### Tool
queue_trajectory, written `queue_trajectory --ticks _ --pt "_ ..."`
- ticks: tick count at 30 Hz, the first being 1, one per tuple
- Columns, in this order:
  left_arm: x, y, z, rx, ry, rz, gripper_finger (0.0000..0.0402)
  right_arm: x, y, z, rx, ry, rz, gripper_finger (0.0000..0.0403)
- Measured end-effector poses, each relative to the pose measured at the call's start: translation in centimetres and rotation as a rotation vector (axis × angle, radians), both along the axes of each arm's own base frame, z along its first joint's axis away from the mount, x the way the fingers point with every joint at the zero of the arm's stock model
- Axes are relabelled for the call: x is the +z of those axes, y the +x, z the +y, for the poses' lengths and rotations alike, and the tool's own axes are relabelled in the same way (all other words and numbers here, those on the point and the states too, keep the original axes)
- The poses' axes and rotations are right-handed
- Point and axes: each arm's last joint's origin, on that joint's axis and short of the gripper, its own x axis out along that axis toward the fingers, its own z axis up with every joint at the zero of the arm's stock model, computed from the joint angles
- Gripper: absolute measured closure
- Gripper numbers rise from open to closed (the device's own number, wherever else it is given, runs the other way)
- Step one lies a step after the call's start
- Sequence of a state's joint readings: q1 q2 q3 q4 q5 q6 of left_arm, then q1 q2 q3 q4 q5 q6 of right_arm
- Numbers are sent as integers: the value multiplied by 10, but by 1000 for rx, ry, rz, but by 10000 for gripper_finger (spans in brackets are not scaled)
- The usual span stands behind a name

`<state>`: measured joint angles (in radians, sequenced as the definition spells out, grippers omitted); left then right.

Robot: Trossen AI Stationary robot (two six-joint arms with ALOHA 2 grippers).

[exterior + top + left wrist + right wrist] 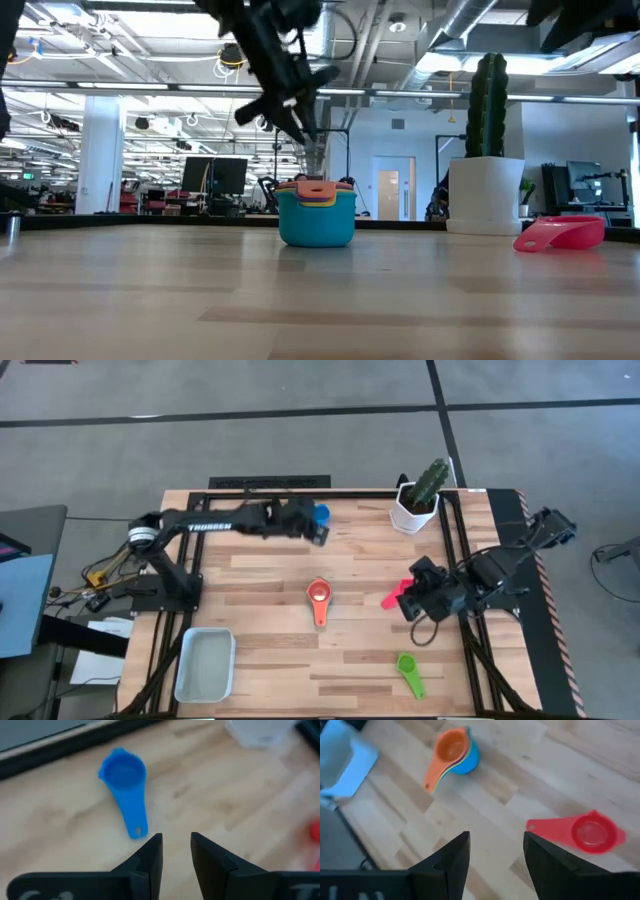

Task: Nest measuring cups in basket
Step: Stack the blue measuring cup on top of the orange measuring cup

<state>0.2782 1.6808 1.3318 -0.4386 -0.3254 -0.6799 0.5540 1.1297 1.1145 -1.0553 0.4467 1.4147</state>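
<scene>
The left gripper hangs over the far edge of the table, left of centre, its fingers a little apart and holding nothing; the blue cup lies on the wood just beyond its fingertips, handle pointing back toward them. From above, that cup peeks out at the gripper's right side. The right gripper hovers over the right part of the table with its fingers half open and empty, and the pink cup lies flat on the boards just past its tips, well apart from the stack. In the middle of the table sits a stack of nested cups, a red-orange one on top with yellow and purple rims under it inside a teal bowl. The green cup lies alone near the front edge, right of centre. The basket rests at the near left corner. A cactus in a white pot stands at the far right.
</scene>
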Motion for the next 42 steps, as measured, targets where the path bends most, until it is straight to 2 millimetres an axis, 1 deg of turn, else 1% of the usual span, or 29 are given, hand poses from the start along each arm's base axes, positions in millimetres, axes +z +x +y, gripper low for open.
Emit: queue_trajectory --ticks 4,8,11,15,18,21,26,34,42 --pt "-14 -5 52 74 -30 30 313 -1 6 -15 -71 13 26 196" --pt "-28 -6 100 52 -42 35 313 -1 12 -30 -153 20 25 196" --pt "-46 -4 129 5 -76 63 313 -1 15 -40 -192 44 34 196" --pt "-68 2 158 -85 -118 104 313 -1 18 -50 -232 66 43 196" --pt "-81 7 170 -149 -145 144 313 -2 19 -55 -254 80 46 196" --pt "-87 13 175 -208 -163 158 313 -1 20 -59 -276 85 43 196" --pt "-86 19 178 -294 -148 140 313 -1 21 -61 -311 101 37 196" --pt "-89 13 182 -333 -70 247 313 -1 21 -63 -341 116 31 196" --pt "-91 12 183 -364 -61 254 313 -1 21 -63 -363 129 25 196"
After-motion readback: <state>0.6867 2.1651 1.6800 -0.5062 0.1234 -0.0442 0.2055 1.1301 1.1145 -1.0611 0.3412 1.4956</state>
